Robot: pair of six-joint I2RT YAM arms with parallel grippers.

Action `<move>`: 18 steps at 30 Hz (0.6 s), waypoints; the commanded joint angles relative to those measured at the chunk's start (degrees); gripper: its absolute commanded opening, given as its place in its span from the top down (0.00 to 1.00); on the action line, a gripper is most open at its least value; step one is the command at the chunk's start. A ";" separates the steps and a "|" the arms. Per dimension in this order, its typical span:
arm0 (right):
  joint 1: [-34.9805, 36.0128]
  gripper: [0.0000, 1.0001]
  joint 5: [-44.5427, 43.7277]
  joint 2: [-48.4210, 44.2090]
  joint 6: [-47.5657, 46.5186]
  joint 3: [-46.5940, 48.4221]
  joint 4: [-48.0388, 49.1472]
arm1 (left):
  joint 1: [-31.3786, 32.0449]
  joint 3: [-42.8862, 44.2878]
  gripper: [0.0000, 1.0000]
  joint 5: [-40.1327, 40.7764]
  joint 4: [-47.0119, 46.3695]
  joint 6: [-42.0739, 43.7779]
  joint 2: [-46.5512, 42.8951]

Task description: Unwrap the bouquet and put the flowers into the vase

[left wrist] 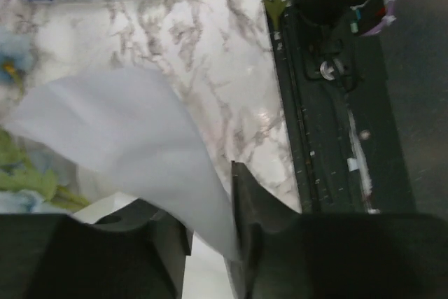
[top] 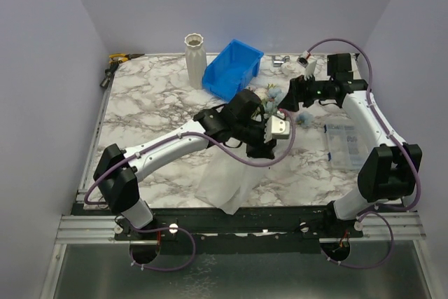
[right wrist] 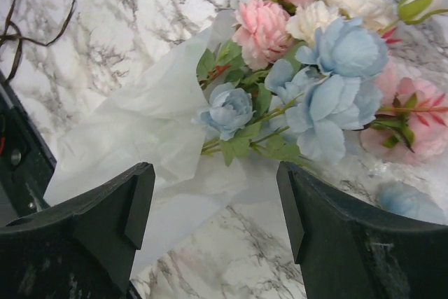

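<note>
The bouquet lies mid-table, its pink, cream and pale blue flowers (right wrist: 315, 54) spilling from loosened white wrapping paper (right wrist: 140, 124). In the top view the paper (top: 224, 176) trails toward the near edge under my left arm. My left gripper (left wrist: 210, 222) has a corner of this paper (left wrist: 119, 131) between its jaws, resting against one finger, with a narrow gap still showing. My right gripper (right wrist: 215, 194) hovers wide open just short of the flower heads, over paper and bare table. The ribbed off-white vase (top: 194, 59) stands upright at the back, apart from both grippers.
A blue bin (top: 233, 68) sits right of the vase. A clear plastic box (top: 343, 145) lies by the right arm. A loose blue flower (right wrist: 406, 201) lies beside the bouquet, and a dark loop of string (right wrist: 35, 5) nearby. Yellow-handled pliers (top: 115, 61) rest at the far left.
</note>
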State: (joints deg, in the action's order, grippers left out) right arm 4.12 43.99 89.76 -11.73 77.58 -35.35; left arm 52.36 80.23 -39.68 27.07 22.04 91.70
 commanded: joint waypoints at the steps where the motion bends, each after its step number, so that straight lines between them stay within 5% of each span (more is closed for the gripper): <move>1: 0.91 0.21 7.14 2.36 -5.06 -0.88 -5.40 | 3.97 2.33 0.51 3.17 2.41 7.59 0.84; 5: 1.93 0.23 5.74 3.52 -12.25 -2.90 -7.99 | 3.83 6.15 0.24 2.83 3.85 4.42 0.43; 12: 1.94 0.27 0.57 2.78 -22.64 -6.78 -13.89 | -3.42 5.88 0.21 -0.79 3.43 -3.49 -6.79; 18: 1.86 0.27 -1.72 0.39 -24.44 -11.48 -14.48 | -9.44 -5.27 0.12 7.79 -6.46 -8.54 -14.79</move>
State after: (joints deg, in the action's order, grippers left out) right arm 6.00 44.95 92.97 -32.45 68.60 -47.13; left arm 45.87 82.19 -37.21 27.40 18.55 82.37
